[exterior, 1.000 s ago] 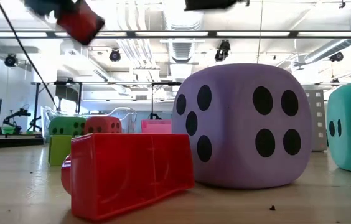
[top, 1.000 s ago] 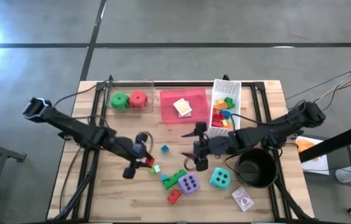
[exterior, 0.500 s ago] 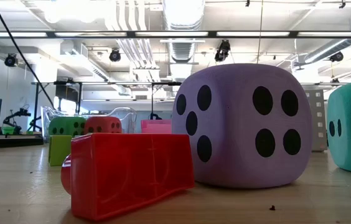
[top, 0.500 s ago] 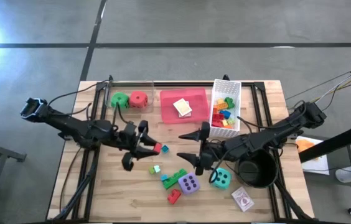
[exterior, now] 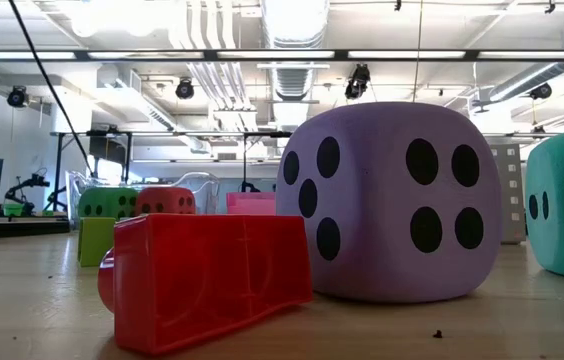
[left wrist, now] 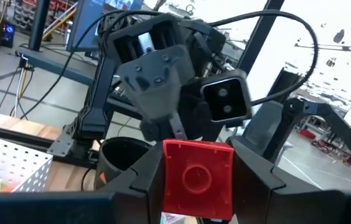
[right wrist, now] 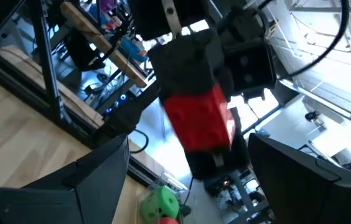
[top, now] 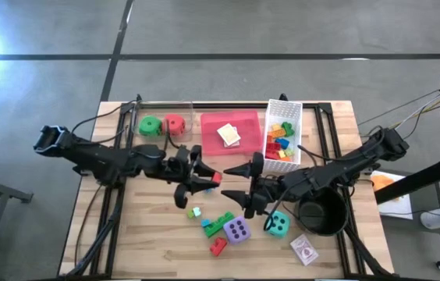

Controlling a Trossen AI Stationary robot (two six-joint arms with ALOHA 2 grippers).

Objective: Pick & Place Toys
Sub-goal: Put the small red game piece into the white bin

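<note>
At frame centre, the left gripper point(top: 207, 179) is clamped on a red brick point(top: 216, 178), facing the spread-apart right gripper point(top: 237, 181) above bare surface point(top: 150, 234).

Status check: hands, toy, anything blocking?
Left hand shut on red brick, mid-table. Right hand open, facing it. Nothing between them.

Light wooden table point(top: 150, 234) on a dark frame, grey concrete floor point(top: 228, 31) all round. White mesh basket point(top: 294, 117) upright near the far edge, right of centre. Pink tray point(top: 214, 134) just beside it, towards the middle. Clear plastic container point(top: 189, 117) at the far left. Black round pot point(top: 321, 215) open-mouthed near the right edge. Behind, seen across the table: ceiling strip lights point(exterior: 152, 54), white ducts point(exterior: 292, 70).
</note>
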